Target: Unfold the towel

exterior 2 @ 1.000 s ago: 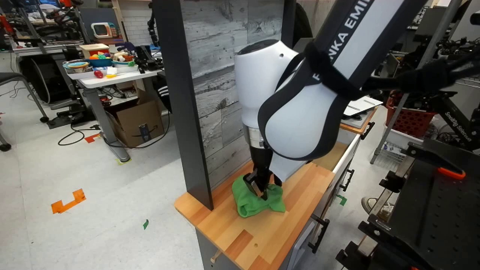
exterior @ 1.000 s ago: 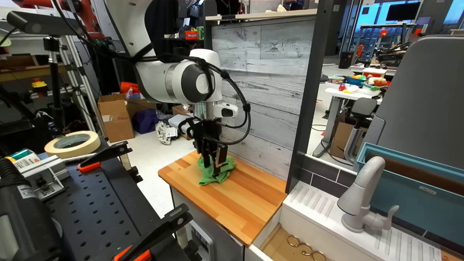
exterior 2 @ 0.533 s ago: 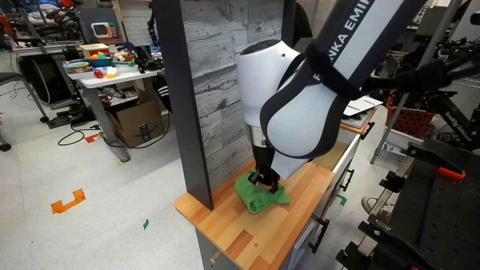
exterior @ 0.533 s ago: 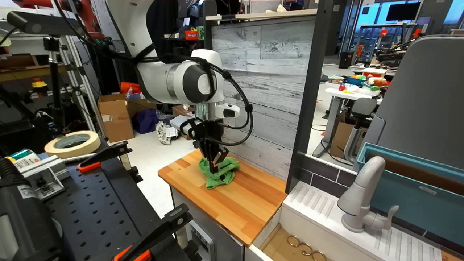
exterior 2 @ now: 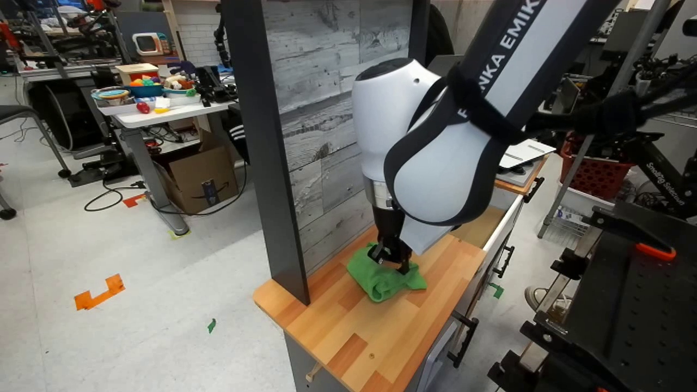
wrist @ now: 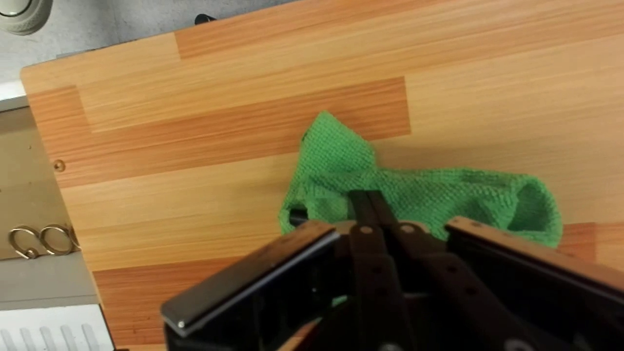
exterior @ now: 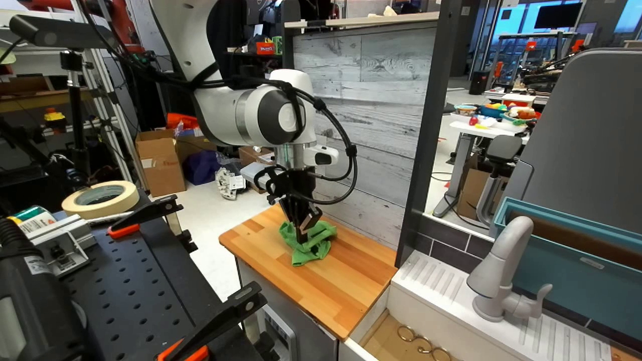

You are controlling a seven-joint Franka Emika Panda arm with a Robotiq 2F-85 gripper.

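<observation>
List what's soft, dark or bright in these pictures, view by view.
Wrist view: the gripper is dark and soft, while the weave of the green towel reads fairly crisp; in an exterior view, a monitor shows dark against bright windows; in both exterior views, the gripper is mostly black, with little detail.

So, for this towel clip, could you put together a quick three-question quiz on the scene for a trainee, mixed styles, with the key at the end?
1. Multiple choice: what colour is the towel? A) blue B) green C) white
2. True or false: the wrist view shows the gripper closed, its tips at the towel.
3. Short answer: is the towel spread flat, and what shows it?

Key:
1. B.
2. True.
3. No; it lies bunched on the wooden countertop, with a curled fold at one end in the wrist view.
</observation>
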